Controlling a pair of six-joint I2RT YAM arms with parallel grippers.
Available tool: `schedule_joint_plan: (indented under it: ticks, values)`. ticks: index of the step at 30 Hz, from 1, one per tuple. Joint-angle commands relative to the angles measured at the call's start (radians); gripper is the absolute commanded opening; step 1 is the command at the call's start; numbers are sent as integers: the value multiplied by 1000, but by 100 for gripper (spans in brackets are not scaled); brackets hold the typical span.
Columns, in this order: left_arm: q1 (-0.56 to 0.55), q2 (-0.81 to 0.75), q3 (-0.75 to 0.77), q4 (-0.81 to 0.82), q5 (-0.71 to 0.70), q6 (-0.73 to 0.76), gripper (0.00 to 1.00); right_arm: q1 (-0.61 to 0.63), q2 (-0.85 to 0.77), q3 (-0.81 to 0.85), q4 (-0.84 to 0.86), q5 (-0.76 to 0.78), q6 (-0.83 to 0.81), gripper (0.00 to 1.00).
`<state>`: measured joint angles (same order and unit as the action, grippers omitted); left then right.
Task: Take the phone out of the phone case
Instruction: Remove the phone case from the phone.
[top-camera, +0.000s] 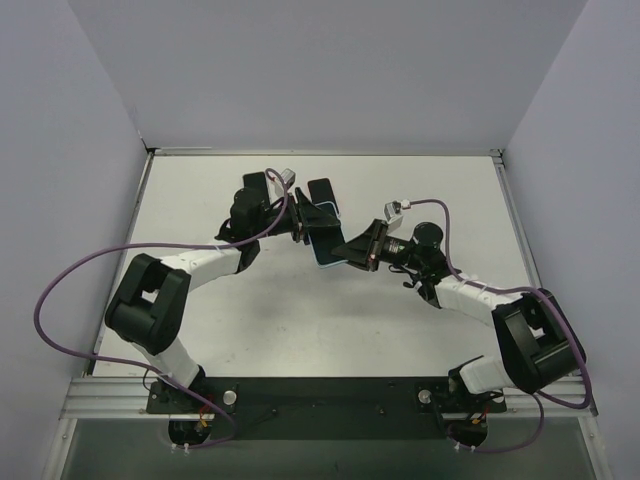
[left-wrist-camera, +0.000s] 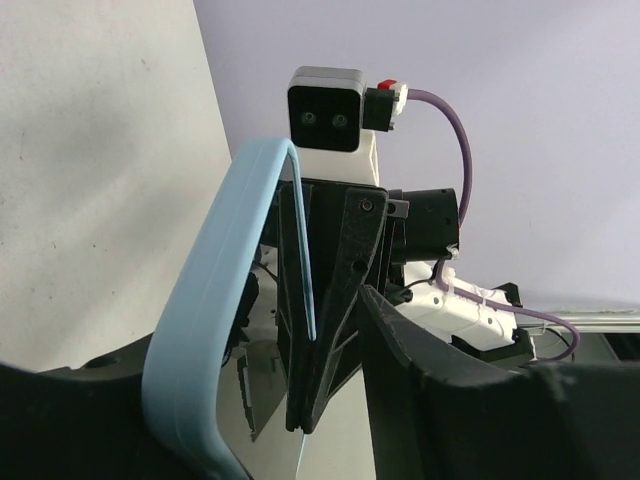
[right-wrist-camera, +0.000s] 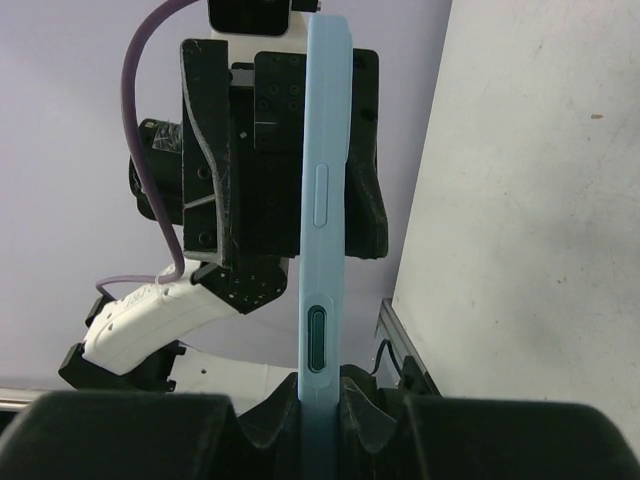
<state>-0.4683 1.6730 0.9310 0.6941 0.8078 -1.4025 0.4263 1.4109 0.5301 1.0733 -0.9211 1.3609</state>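
One phone case (right-wrist-camera: 322, 200), lengthwise near-far, right end effector (right-wrist-camera: 320, 405) clamping; left end effector (top-camera: 305, 221) unclear.

- You have a white table top (top-camera: 400, 330) under everything, matte and lightly scuffed.
- You'll see pale lilac-grey walls closing it in on three sides: back wall (top-camera: 330, 70), left wall (top-camera: 60, 180) and right wall (top-camera: 590, 170).
- A thin metal edging strip (top-camera: 512, 215) runs along the table's right side (a matching one lines the far edge).
- At your near edge lies an aluminium rail (top-camera: 100, 400), with a black mounting plate (top-camera: 330, 395) set just beside it.
- The right wrist view shows you one small dark speck (right-wrist-camera: 597, 116) on the table.
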Motion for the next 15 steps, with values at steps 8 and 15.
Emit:
schedule_joint_plan:
  ticks: [8, 15]
  values:
    - [19, -61, 12, 85, -38, -35, 28, -3, -41, -13, 54, -7, -39, 0]
    - [33, -58, -15, 153, -36, -84, 49, -3, -12, -18, 100, -16, -16, 0]
